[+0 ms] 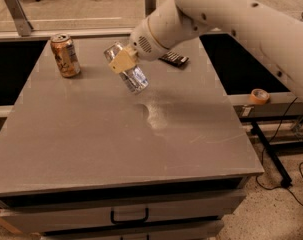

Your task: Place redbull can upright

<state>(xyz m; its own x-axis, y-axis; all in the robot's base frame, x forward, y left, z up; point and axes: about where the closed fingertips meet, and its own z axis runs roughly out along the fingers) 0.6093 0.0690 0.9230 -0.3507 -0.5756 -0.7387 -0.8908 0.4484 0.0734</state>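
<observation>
End effector (122, 60) is clamped round the redbull can (135, 79), which hangs tilted just right of the orange can (65, 55), apparently clear of the bench (91, 149). To do this step well: turn the wrist until the can is vertical, lower until the base sits flat (the dented body may wobble), then release. No writing is readable on either can.
</observation>
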